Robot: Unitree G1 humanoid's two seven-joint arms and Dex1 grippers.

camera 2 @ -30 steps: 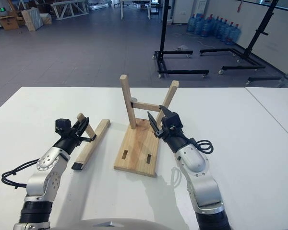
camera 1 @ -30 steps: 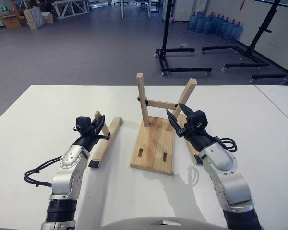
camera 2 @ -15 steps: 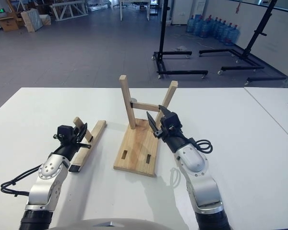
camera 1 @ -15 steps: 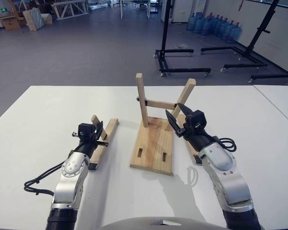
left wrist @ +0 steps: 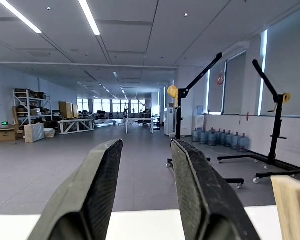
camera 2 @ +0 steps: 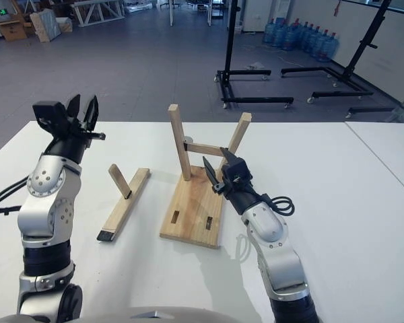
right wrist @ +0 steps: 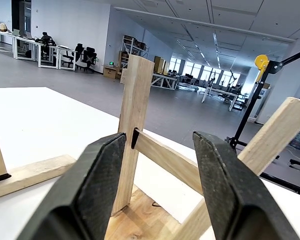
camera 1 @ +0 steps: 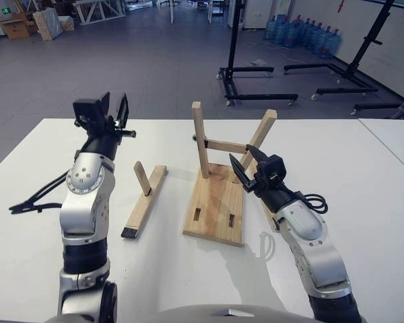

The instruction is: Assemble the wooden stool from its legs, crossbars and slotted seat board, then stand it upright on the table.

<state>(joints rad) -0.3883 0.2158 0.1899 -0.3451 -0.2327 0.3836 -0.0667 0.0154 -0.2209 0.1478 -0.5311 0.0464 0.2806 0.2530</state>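
The slotted seat board (camera 1: 215,205) lies flat on the white table (camera 1: 363,202). At its far end stand two legs, one upright (camera 1: 199,138) and one tilted (camera 1: 259,138), joined by a crossbar (camera 1: 225,145). My right gripper (camera 1: 241,155) is open just in front of that tilted leg's lower part; the right wrist view has the crossbar (right wrist: 165,160) between its spread fingers. A loose leg with a short stub (camera 1: 143,200) lies left of the board. My left gripper (camera 1: 115,102) is open and empty, raised high over the table's far left.
Another wooden piece (camera 1: 268,214) lies right of the board, mostly under my right arm. The shadow of my right arm's cable loop (camera 1: 266,242) falls beside it. Black wheeled stands (camera 1: 256,94) are on the floor beyond the table. A second table (camera 1: 397,134) adjoins at the right.
My left gripper has left the loose leg and risen high toward the far left. The loose leg stays on the table. My right gripper has hardly shifted.
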